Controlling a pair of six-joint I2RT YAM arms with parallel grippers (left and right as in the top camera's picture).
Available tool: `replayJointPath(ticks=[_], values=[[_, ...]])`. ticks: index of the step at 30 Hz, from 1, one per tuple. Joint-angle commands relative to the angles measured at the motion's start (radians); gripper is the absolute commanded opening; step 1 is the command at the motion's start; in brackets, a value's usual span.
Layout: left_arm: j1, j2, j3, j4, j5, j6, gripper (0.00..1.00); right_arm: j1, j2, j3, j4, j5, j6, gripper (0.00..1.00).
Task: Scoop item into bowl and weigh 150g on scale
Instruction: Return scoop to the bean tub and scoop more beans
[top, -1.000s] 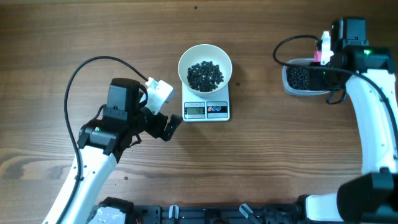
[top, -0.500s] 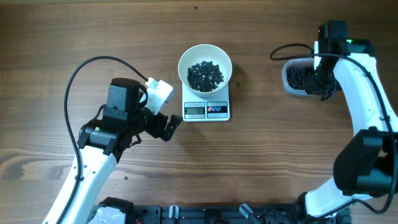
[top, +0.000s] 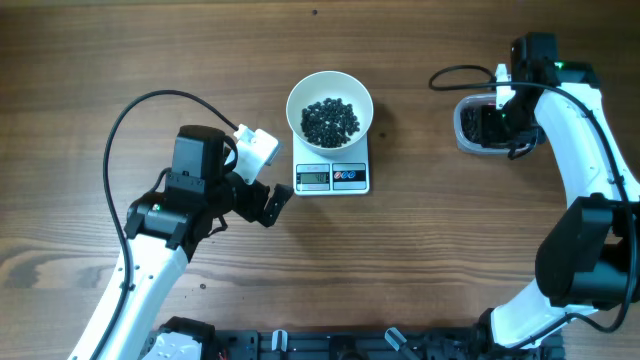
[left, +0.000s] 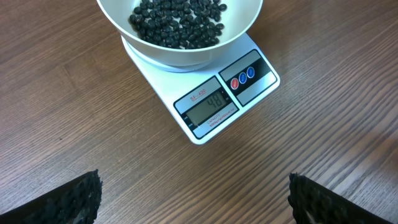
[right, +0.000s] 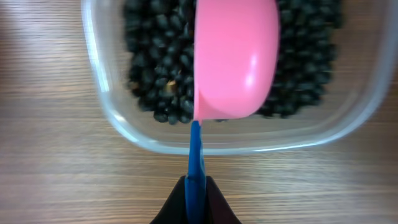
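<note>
While pinching the scoop handle between fully closed right fingers, hovers over beads in the tub: refill step. Holds left fingers wide, empty, near scale. On scale, bowl part-filled, likely short of target. Next: dip, lift level, carry to bowl.

White bowl, black beans, white scale, pink scoop, blue handle.

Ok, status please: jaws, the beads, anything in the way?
Left gripper: jaws open, facing scale. Right gripper: jaws shut on scoop handle, scoop over beads in tub. Bowl on scale holds beads; display seems to read 48. Nothing between.
</note>
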Motion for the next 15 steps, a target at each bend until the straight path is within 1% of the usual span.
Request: replayJointPath(ticks=[1,10,15], values=[[-0.003,0.006,-0.010,0.002,0.016,0.001,1.00,0.002,0.019,-0.007,0.001,-0.167,-0.021,0.04],[-0.003,0.006,-0.010,0.002,0.016,0.001,1.00,0.000,0.019,-0.007,-0.009,-0.260,-0.020,0.04],[-0.003,0.006,-0.010,0.002,0.016,0.001,1.00,-0.035,0.018,-0.007,-0.019,-0.313,-0.018,0.04]])
